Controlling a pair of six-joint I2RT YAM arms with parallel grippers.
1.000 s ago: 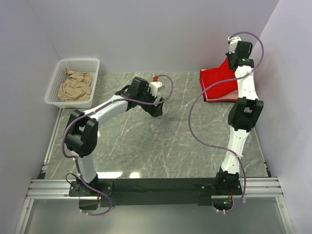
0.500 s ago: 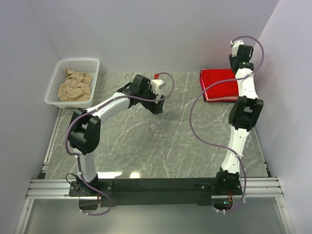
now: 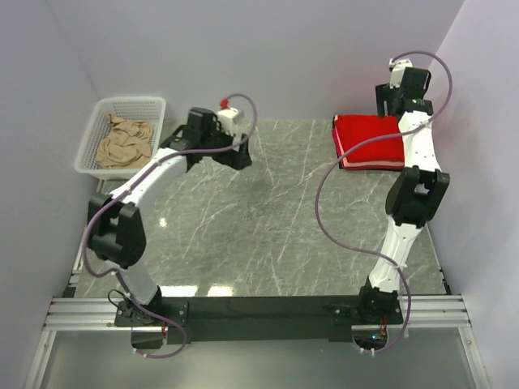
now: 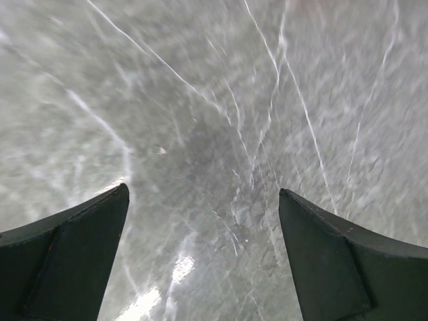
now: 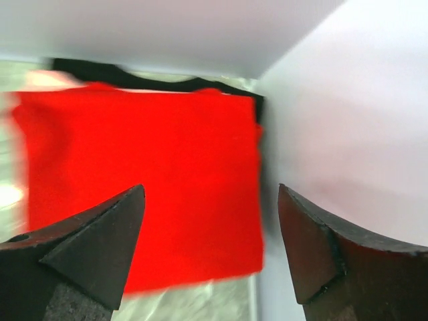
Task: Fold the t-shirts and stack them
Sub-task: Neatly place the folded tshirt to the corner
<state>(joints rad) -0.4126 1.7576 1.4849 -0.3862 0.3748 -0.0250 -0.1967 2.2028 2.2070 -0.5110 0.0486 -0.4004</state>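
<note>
A folded bright red t-shirt [image 3: 366, 138] lies flat on top of a stack at the back right of the table. A salmon-pink edge [image 3: 371, 165] shows under it. In the right wrist view the red t-shirt [image 5: 140, 180] fills the floor below, with a black t-shirt's edge [image 5: 134, 75] at its far side. My right gripper [image 3: 389, 104] [image 5: 210, 190] hangs open above the stack's right edge, beside the wall, holding nothing. My left gripper [image 3: 240, 154] [image 5: 204, 194] is open over bare marble. A tan t-shirt [image 3: 124, 143] lies crumpled in the basket.
The white mesh basket [image 3: 96, 130] stands at the back left corner against the left wall. The back and right walls close in around the stack. The marble tabletop [image 3: 268, 219] stretches between the arms.
My right gripper has opened and let go of the red t-shirt, which dropped flat onto the stack. My left arm has swung left and back, towards the basket.
</note>
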